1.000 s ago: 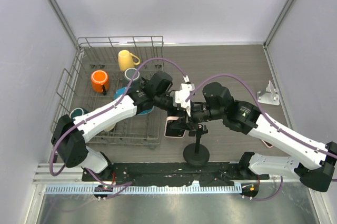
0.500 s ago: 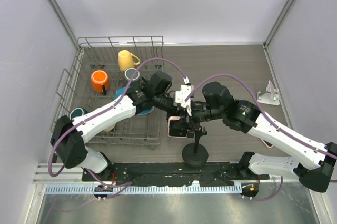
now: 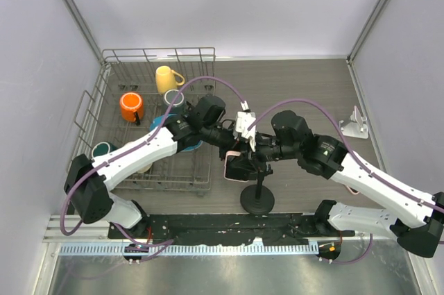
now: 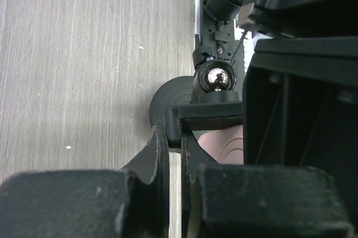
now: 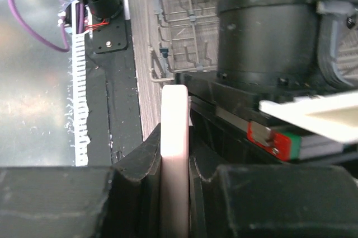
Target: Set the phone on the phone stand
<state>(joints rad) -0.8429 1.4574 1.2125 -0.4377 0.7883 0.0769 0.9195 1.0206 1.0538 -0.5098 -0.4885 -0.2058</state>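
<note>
**Item 1, my left claw** [image 4: 174, 137]: clenched. Its fingertips pinch the corner of a flat black bracket, the holder at the top of the phone stand [image 3: 258, 200]. Just past the tips sit the stand's shiny ball joint [image 4: 215, 77] and, lower down, the rounded edge of its disc base [image 4: 168, 103].

**Item 2, my right claw** [image 5: 175, 137]: grasping the phone [image 5: 174, 109]. The phone is pale pink and seen edge-on, with one finger pressed to each face.

**Item 3, phone, location:** held off the table, right at the stand's holder, with its pink body showing just under the black bracket in the left wrist view. I cannot tell whether it is seated in the holder. From above, it lies between my two claws, just beside the near right corner of the dish rack [image 3: 158, 51].

**Item 4, phone stand, location:** upright on the grey wood-grain table [image 3: 305, 87], near its front edge, with the post rising from the disc towards both claws.

**Item 5, dish rack contents:** a yellow mug [image 3: 166, 78], an orange mug [image 3: 131, 106] and a teal cup [image 3: 104, 149] at the left side.

**Item 6, further out:** a small white bracket [image 3: 355, 125] stands at the table's right edge, well apart from the stand. Purple cables [image 3: 229, 87] arch over both of my arms.
</note>
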